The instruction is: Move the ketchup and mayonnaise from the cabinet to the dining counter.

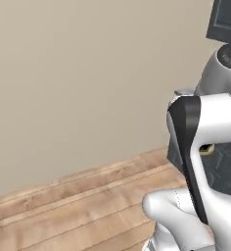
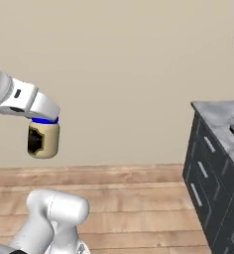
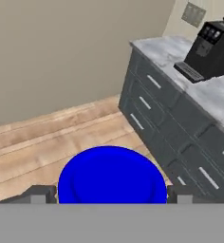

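mayonnaise (image 2: 43,139) held mid-air over wood floor (image 2: 139,198) | end effector (image 3: 109,195) clamped wide on blue lid (image 3: 111,175) | rigid, smooth, likely slippery jar; lower body grip judged safer

The mayonnaise (image 2: 43,140) hangs in the gripper (image 3: 108,194), high over bare wooden floor (image 2: 134,198), with open air beneath and all around the jar. Behind it the plain beige wall (image 2: 119,74) closes off the far side. In the hand view, the drawer-fronted marble worktop (image 3: 180,52) stands at about two o'clock from the jar, a black coffee machine (image 3: 213,47) on top near its far end. Its dark drawer fronts (image 3: 156,118) block passage that way; from nine to twelve o'clock, floor lies open up to the wall.
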### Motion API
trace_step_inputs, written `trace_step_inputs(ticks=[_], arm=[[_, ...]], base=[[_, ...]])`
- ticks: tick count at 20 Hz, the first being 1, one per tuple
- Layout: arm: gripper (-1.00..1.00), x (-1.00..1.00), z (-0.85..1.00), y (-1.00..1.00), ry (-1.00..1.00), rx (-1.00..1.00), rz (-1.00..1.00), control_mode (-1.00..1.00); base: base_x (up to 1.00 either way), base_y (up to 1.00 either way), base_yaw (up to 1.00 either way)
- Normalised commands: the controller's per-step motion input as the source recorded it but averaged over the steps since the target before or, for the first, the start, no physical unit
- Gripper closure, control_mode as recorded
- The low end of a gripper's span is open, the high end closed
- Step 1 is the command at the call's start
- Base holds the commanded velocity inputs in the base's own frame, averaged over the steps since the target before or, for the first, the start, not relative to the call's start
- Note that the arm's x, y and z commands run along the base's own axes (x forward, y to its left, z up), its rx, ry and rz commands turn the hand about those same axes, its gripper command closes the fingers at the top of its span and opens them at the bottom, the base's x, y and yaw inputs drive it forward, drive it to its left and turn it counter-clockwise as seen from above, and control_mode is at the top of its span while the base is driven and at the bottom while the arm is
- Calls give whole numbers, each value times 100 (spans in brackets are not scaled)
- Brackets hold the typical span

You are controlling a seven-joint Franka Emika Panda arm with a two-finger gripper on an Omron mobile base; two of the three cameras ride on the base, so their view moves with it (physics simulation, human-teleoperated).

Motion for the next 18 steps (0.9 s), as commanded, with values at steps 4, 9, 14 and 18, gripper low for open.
trace_step_inputs(ticks=[4, 9, 14, 18], arm=[[100, 0, 0, 0, 0, 0, 0, 100], [100, 0, 0, 0, 0, 0, 0, 100], [100, 0, 0, 0, 0, 0, 0, 100], [100, 0, 0, 0, 0, 0, 0, 100]], base=[[0, 1, 93], [0, 0, 91], [0, 0, 88], [-2, 0, 88]])
